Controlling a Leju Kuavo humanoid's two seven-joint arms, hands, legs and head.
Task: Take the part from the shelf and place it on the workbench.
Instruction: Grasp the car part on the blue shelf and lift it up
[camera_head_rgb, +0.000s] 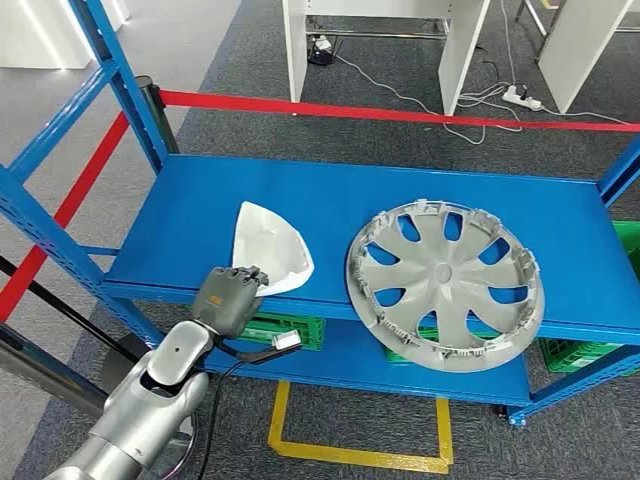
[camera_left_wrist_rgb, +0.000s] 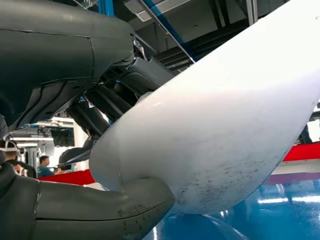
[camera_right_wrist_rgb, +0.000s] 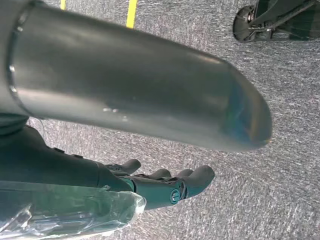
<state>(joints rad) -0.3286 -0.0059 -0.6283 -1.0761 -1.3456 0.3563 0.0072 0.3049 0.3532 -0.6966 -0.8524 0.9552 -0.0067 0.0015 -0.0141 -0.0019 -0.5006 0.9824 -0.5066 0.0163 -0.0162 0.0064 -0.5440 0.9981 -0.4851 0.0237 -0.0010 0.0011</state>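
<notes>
1. Left hand (camera_head_rgb: 229, 297) at the front edge of the blue shelf (camera_head_rgb: 189, 215). The left wrist view shows the thumb under and the darker fingers (camera_left_wrist_rgb: 113, 97) over the near edge of the white triangular part (camera_head_rgb: 268, 248). I judge it gripped at that one edge.
2. The part sits on the shelf deck, left of a silver wheel cover (camera_head_rgb: 445, 282), the two apart. Whether the part is lifted clear of the deck, cannot tell.
3. Right hand (camera_right_wrist_rgb: 166, 186) hangs over grey carpet, holding nothing, fingers loosely extended.
4. Risks, as judgement: the hold is on one corner of a smooth, curved shell, so it may pivot or slip when raised. Dragging it right could bump the wheel cover, which overhangs the shelf front.
5. Hard to make out: fingertip contact is hidden behind the part. The workbench is the blue shelf in front of me. A small white tag (camera_head_rgb: 287, 341) dangles by the wrist cable; purpose unclear.
</notes>
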